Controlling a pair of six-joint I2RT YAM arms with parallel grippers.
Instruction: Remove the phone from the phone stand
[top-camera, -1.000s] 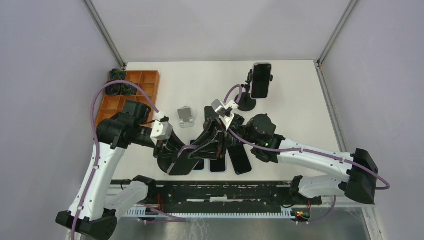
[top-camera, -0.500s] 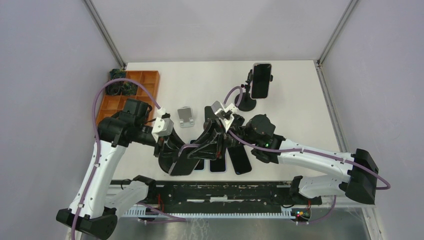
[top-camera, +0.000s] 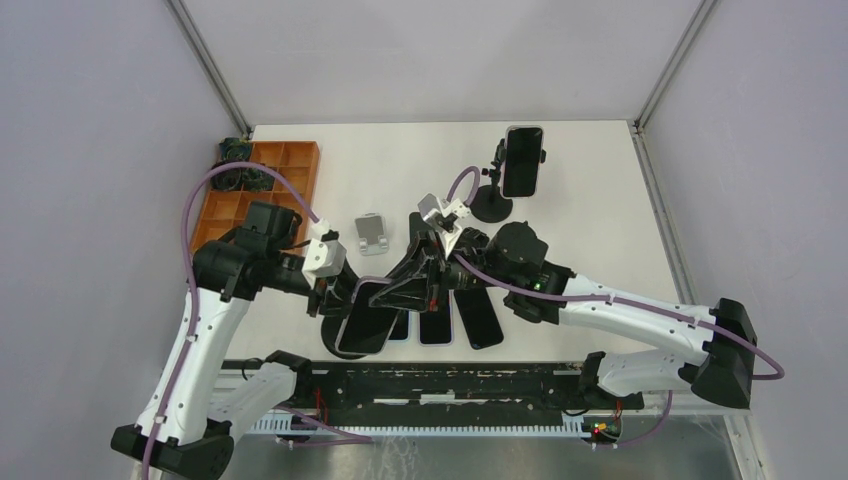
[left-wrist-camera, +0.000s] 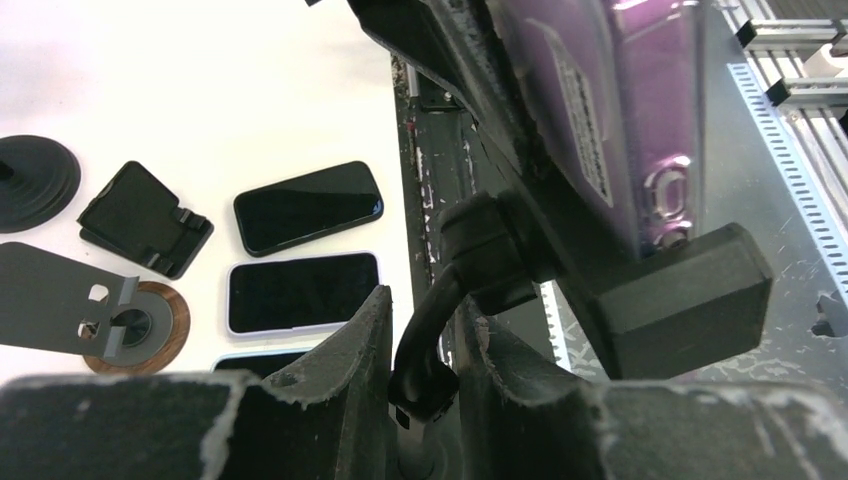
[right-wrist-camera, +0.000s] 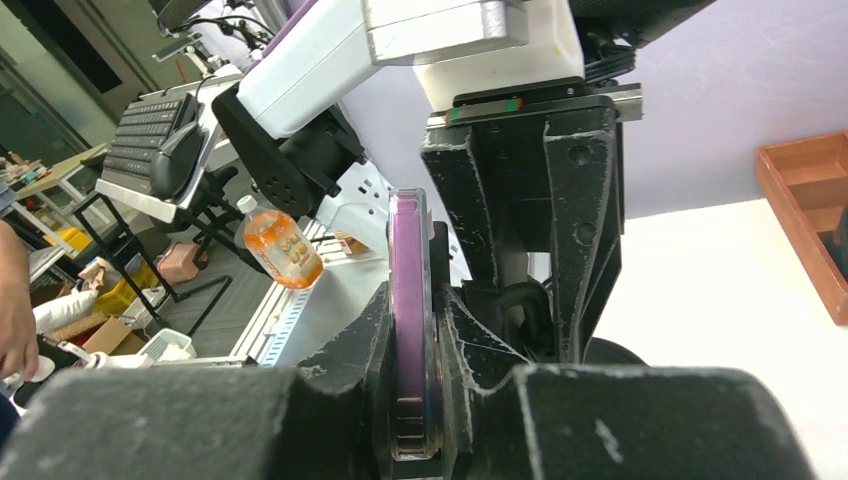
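The phone (top-camera: 365, 317) sits at the near left of the worktop (top-camera: 600, 200), held in its stand (left-wrist-camera: 480, 250) between the two arms. The left gripper (left-wrist-camera: 420, 335) has its jaws closed on the stand, low on its black neck just behind the phone. The right gripper (right-wrist-camera: 410, 340) comes in from the right, jaws clamped on the phone's thin edge. The phone's long axis runs near to far, tilted, so the pull likely falls to the right arm, away from the stand, while the left braces.
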